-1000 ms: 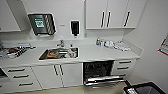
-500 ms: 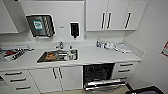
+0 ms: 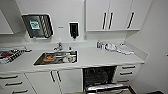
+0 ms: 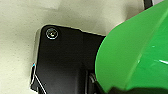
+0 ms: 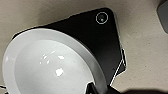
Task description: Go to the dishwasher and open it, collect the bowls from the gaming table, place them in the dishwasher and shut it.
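Close to the left wrist camera, a green bowl [image 4: 135, 52] looms large over the pale speckled floor [image 4: 22, 20]; whether the left gripper's fingers clamp it cannot be made out. At the right wrist, a white bowl [image 5: 47, 67] sits equally close, glossy inside, with the same floor beneath; the right gripper's grip cannot be judged there either.

Against the frames from a moment ago, the head view has pushed in on the kitchenette: the counter and cupboards take up more of the picture and the lower drawers have slid toward the bottom edge. That is the camera advancing; nothing on the counter has shifted.

The dishwasher [image 3: 98, 78] sits under the white counter [image 3: 100, 58], right of the sink's cabinet doors and left of a stack of white drawers [image 3: 126, 72]. It stands open: a dark cavity with wire racks faintly visible, and its stainless door [image 3: 107, 88] folded down at the lower edge of the head view.

Further back, the steel sink [image 3: 56, 58] holds some dishes, with a tap [image 3: 59, 46] behind it. A dish rack [image 3: 10, 55] sits at the far left, and small items lie on the counter's right end. On the wall hang a paper-towel dispenser [image 3: 37, 26], a dark soap dispenser [image 3: 73, 30] and white upper cabinets [image 3: 111, 15].
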Motion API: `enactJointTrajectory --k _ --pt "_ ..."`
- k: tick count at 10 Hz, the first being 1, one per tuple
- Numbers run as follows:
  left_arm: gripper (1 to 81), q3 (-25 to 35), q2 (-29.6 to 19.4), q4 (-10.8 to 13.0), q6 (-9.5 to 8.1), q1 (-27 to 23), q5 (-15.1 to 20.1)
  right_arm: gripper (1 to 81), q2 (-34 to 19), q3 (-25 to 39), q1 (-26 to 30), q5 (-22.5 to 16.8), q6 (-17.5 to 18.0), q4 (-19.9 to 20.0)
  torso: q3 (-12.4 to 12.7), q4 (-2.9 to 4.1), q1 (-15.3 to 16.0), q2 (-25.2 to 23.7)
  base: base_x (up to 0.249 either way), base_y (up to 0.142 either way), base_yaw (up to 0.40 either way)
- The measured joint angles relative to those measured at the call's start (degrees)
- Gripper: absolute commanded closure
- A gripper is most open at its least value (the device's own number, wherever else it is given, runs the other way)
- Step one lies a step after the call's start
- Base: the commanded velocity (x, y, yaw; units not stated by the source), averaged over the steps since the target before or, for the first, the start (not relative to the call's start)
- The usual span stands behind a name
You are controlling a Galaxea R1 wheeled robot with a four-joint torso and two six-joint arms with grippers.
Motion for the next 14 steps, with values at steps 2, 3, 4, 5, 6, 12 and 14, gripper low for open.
enactJointTrajectory --k 2,3,4,5,6,12,14 --pt "81.1 0.0 0.0 0.0 0.00 0.1 0.2 81.1 0.0 0.0 -0.3 -0.2 0.0 0.0 0.0 0.00 0.0 0.0 0.127 0.000 0.000" --pt "81.1 0.0 0.0 0.0 0.00 0.1 0.2 81.1 0.0 0.0 -0.3 -0.2 0.0 0.0 0.0 0.00 0.0 0.0 0.119 0.000 0.000" --pt "81.1 0.0 0.0 0.0 0.00 0.1 0.2 81.1 0.0 0.0 -0.1 -0.2 0.0 0.0 0.0 0.00 0.0 0.0 0.116 0.000 0.000" --pt "81.1 0.0 0.0 0.0 0.00 -0.1 0.1 81.1 0.0 0.0 -0.1 -0.2 0.0 0.0 0.0 0.00 0.0 0.0 0.116 0.000 0.000" --pt "81.1 0.0 0.0 0.0 0.00 -0.1 0.1 81.1 0.0 0.0 -0.2 -0.3 0.0 0.0 0.0 0.00 0.0 0.0 0.114 0.000 0.000" --pt "81.1 0.0 0.0 0.0 0.00 0.0 0.2 81.1 0.0 0.0 -0.1 -0.2 0.0 0.0 0.0 0.00 0.0 0.0 0.115 0.000 0.000" --pt "81.1 0.0 0.0 0.0 0.00 0.0 0.2 81.1 0.0 0.0 -0.1 -0.2 0.0 0.0 0.0 0.00 0.0 0.0 0.113 0.000 0.000"
